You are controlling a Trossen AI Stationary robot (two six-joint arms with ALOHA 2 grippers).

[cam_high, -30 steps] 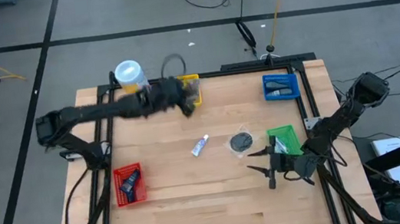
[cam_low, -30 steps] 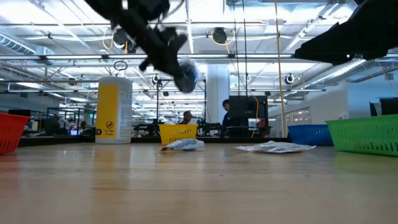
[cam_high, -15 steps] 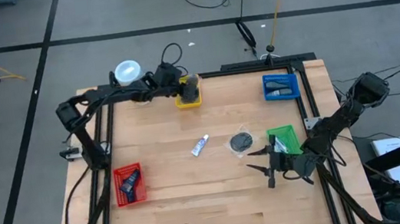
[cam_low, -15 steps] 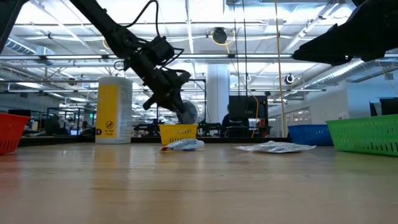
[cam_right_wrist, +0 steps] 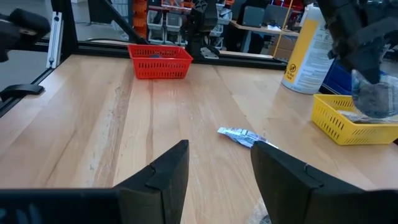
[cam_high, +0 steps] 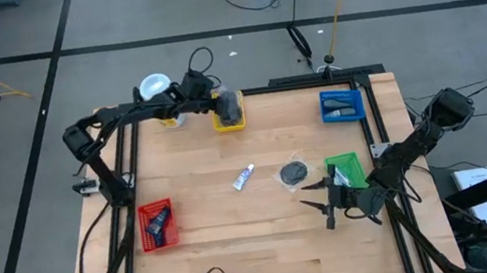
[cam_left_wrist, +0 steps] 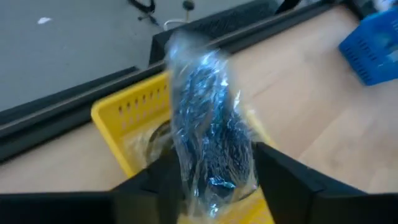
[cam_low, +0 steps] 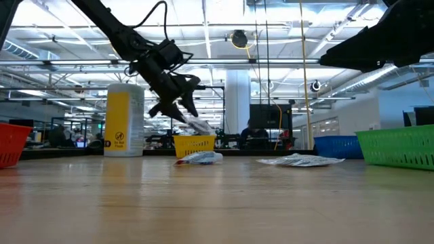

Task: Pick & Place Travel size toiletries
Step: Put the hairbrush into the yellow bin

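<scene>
Red tray [cam_high: 156, 224], front left: dark pack inside, already sorted. Left gripper [cam_high: 218, 110] over yellow tray [cam_high: 228, 122] at back edge, fingers parted, wrapped dark disc [cam_left_wrist: 211, 137] between them, dropping into tray. White tube [cam_high: 245, 177] and second disc [cam_high: 294, 173] loose mid-table, awaiting pickup. Right gripper [cam_high: 330, 202] hovers near green tray [cam_high: 346, 169], fingers apart, empty.

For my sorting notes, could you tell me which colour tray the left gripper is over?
Yellow tray, clearest in the left wrist view.
</scene>
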